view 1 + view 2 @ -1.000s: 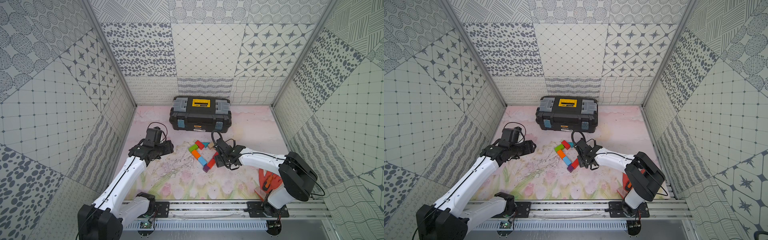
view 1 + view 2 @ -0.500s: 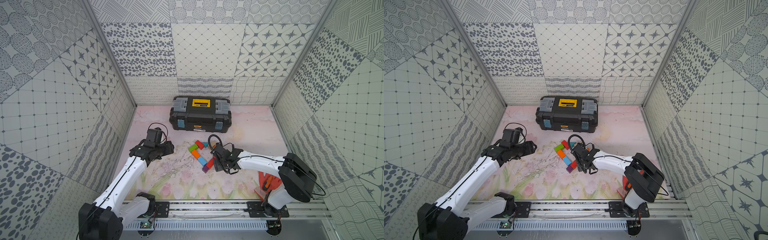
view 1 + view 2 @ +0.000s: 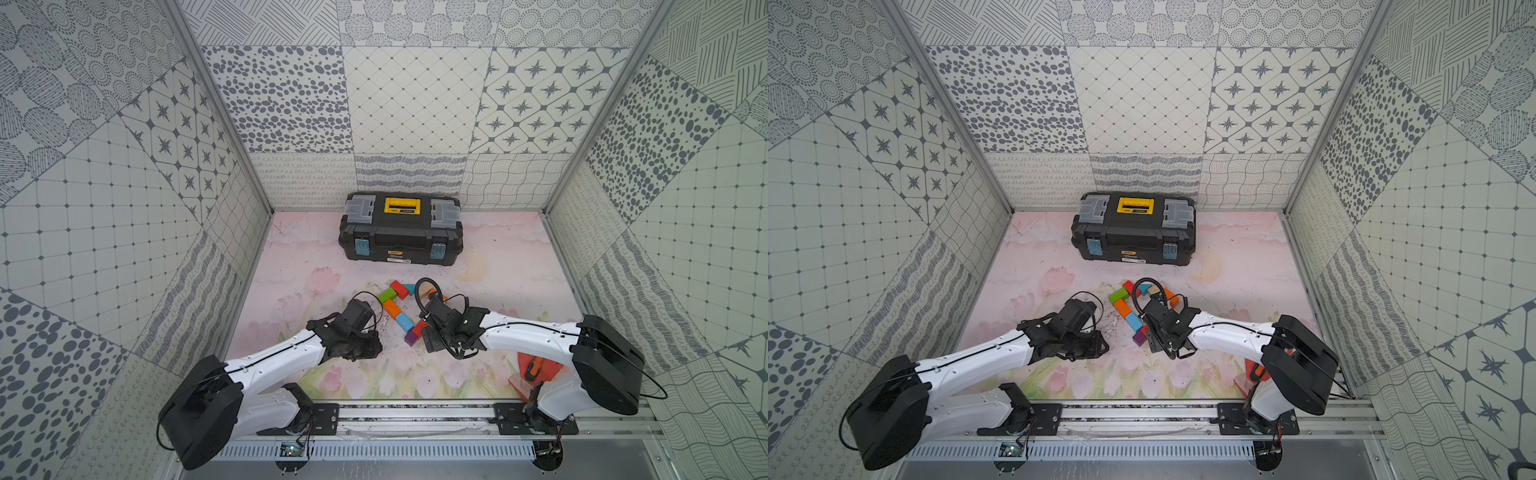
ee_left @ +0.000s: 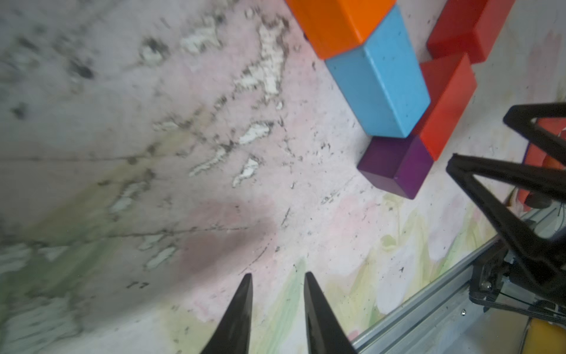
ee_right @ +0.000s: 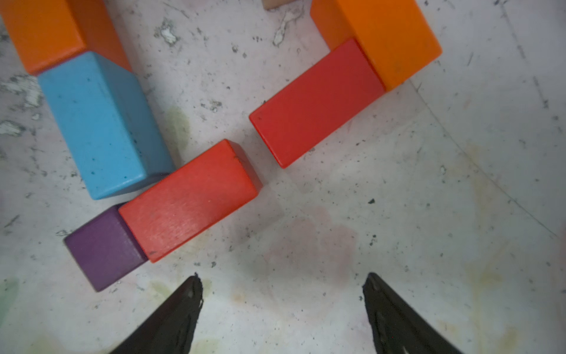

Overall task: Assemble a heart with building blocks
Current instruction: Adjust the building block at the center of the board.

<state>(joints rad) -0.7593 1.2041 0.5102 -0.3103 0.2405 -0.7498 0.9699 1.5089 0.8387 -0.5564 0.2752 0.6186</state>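
Resting midway across the table (image 3: pixel 507 257), before the black toolbox (image 3: pixel 401 232), the heart (image 3: pixel 404 322) of blocks looks light, rigid, smooth-painted and easily nudged. I'd pinch the red brick (image 5: pixel 191 199) abutting the purple cube (image 5: pixel 105 246) across its long sides. Empty, the right gripper (image 5: pixel 283 275) gapes wide; the left gripper (image 4: pixel 277 273) is nearly pinched together.
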